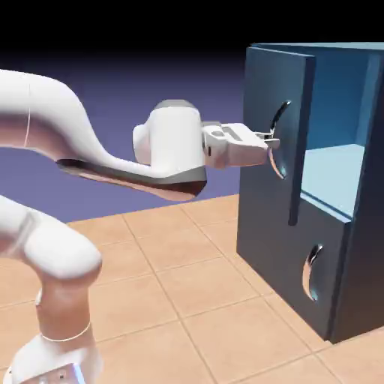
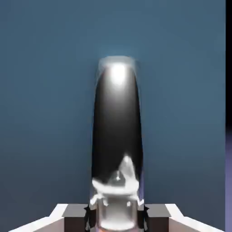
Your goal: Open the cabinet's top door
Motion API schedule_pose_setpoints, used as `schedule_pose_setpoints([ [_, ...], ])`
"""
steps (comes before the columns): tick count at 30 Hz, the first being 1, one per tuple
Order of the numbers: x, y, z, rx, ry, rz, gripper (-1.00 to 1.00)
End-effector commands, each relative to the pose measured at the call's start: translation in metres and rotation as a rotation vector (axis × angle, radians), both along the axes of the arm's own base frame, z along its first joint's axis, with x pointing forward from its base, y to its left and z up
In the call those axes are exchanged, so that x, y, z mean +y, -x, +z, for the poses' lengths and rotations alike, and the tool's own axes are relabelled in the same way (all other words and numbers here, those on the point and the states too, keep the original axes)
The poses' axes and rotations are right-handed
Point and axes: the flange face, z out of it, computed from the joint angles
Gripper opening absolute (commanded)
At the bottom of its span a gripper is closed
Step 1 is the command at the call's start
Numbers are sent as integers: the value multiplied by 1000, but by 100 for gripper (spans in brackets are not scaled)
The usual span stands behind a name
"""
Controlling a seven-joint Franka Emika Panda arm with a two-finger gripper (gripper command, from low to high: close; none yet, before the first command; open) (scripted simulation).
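Handle (image 2: 117, 136) | between fingertips of gripper (image 2: 117, 217) | top door (image 1: 271, 112) ajar

simulated robot scene, likely no real room, tan tiled floor (image 1: 150, 300), plain blue-violet backdrop (image 1: 202, 82) behind cabinet (image 1: 262, 195), white arm (image 1: 176, 139) beside cabinet

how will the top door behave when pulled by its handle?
The top door is a flat, thick-edged slab, so it likely moves stiffly without flexing. It already stands ajar, so it probably swings rather than lifts. The curved handle looks glossy, perhaps slippery, though the jaws close around it.
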Motion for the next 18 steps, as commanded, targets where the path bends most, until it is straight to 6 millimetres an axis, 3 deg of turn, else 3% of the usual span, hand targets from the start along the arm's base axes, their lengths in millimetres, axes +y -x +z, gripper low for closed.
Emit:
schedule_pose_setpoints([
  [1, 5, 6, 0, 0, -2, -20, -100],
  [18, 93, 90, 0, 0, -2, -298, -100],
])
